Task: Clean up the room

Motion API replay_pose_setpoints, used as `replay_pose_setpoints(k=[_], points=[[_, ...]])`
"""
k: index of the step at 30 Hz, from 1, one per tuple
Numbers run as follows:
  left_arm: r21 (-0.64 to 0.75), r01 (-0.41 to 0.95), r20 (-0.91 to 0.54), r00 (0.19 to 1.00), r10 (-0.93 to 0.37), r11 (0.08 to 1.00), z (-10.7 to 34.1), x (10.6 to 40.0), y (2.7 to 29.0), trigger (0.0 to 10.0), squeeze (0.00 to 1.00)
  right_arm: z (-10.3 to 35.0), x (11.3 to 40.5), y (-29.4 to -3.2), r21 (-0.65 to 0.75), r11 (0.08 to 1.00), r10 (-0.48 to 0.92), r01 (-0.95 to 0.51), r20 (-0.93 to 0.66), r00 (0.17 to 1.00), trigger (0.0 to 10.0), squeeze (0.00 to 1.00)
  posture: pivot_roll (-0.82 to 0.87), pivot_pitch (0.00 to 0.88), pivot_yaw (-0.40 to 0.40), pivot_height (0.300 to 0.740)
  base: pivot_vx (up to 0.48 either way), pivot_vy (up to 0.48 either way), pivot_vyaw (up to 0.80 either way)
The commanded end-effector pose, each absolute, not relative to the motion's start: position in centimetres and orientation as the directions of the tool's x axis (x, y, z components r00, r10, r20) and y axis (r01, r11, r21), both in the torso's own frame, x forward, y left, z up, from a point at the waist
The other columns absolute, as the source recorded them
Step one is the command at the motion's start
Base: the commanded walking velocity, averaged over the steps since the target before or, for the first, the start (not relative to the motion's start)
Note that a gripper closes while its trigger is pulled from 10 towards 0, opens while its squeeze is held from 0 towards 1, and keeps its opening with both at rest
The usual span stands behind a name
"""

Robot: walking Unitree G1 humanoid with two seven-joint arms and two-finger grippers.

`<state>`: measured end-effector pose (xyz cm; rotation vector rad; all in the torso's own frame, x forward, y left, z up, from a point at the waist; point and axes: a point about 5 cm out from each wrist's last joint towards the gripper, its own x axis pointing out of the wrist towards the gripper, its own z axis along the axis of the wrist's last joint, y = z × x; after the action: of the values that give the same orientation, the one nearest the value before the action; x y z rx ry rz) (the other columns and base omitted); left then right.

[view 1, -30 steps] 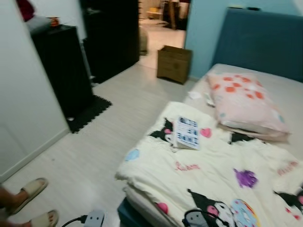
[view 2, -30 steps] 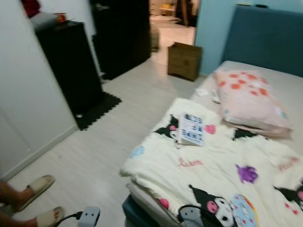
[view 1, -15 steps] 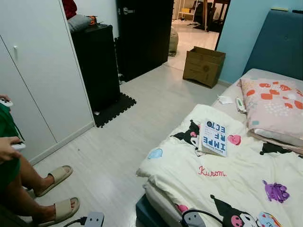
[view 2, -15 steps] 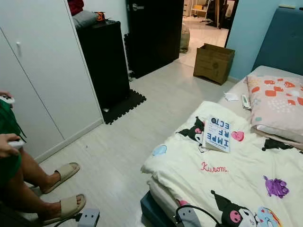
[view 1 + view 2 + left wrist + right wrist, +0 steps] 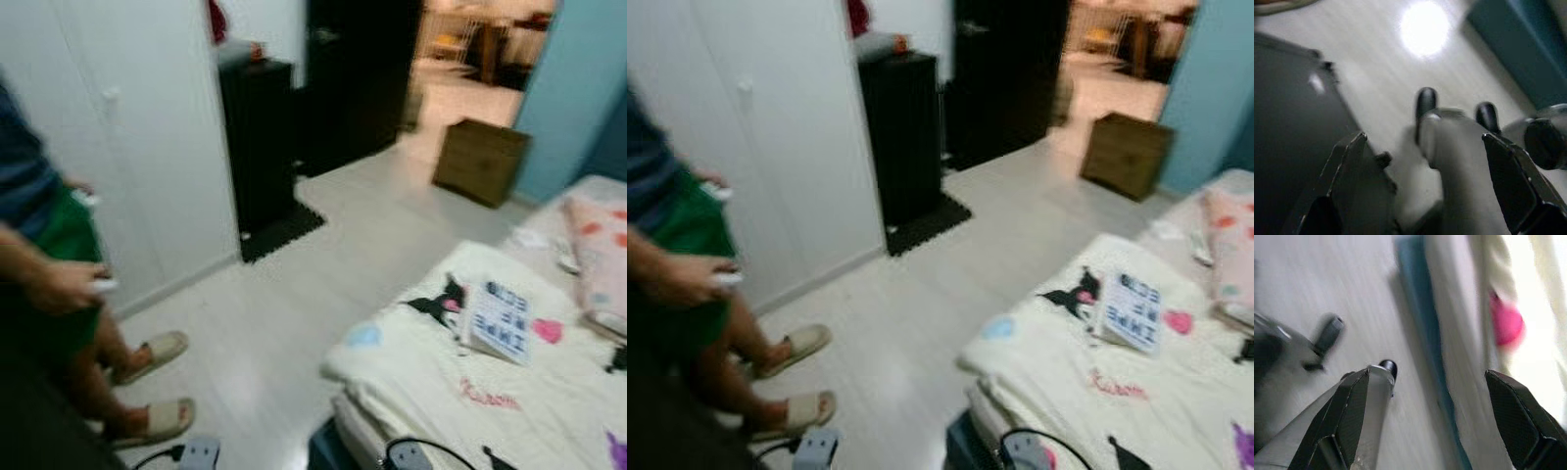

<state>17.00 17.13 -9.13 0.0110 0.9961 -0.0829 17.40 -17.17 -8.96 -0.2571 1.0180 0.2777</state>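
Both grippers hang idle and hold nothing: the left gripper (image 5: 1420,181) has its fingers spread wide over pale floor, and the right gripper (image 5: 1425,416) is likewise spread wide, just beside the teal bed base and the hanging quilt. The head views are blurred, so the robot looks to be between spots, and the step in hand is probably choosing what to tidy. A book (image 5: 501,322) lies flat on the cream quilt (image 5: 431,382) near its floor-side edge, a likely first pick. A good approach would come square to the bed and stop short of the mattress corner. Open floor (image 5: 323,264) runs toward the doorway past a cardboard box (image 5: 482,161). A person (image 5: 44,264) stands on the left in sandals (image 5: 149,357), so that side is tight.
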Motion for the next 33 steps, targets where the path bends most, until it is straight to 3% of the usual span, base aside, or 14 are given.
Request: replay_pose_setpoints(k=[1, 14, 29, 33], points=[[-0.040, 0.072, -0.857, 0.511, -0.072, 0.997, -9.61, 15.97, 16.76, 10.0, 0.00, -9.25, 16.67, -17.84, -0.091, 0.937, 0.085, -0.338, -0.878, 0.471, 10.0, 0.00, -0.06, 0.025, -0.046, 0.740, 0.000, 0.000, 0.77], [-0.060, 0.014, -0.845, 0.531, -0.059, 0.998, -9.43, 16.37, 16.78, 10.0, 0.00, -9.24, 16.66, -17.99, -0.099, 0.936, 0.077, -0.339, -0.879, 0.470, 10.0, 0.00, -0.06, 0.033, -0.048, 0.740, 0.000, 0.000, 0.03], [-0.047, 0.001, -0.845, 0.533, -0.040, 0.999, -9.35, 16.52, 17.25, 10.0, 0.00, -9.25, 16.65, -17.83, -0.102, 0.928, 0.084, -0.357, -0.879, 0.470, 10.0, 0.00, -0.05, 0.022, -0.048, 0.740, 0.000, 0.000, 0.79], [-0.048, 0.003, -0.843, 0.536, -0.042, 0.999, -9.32, 16.60, 17.17, 10.0, 0.00, -9.27, 16.65, -17.92, -0.108, 0.933, 0.072, -0.345, -0.880, 0.470, 10.0, 0.00, -0.05, 0.022, -0.047, 0.740, 0.000, 0.000, 0.00]])
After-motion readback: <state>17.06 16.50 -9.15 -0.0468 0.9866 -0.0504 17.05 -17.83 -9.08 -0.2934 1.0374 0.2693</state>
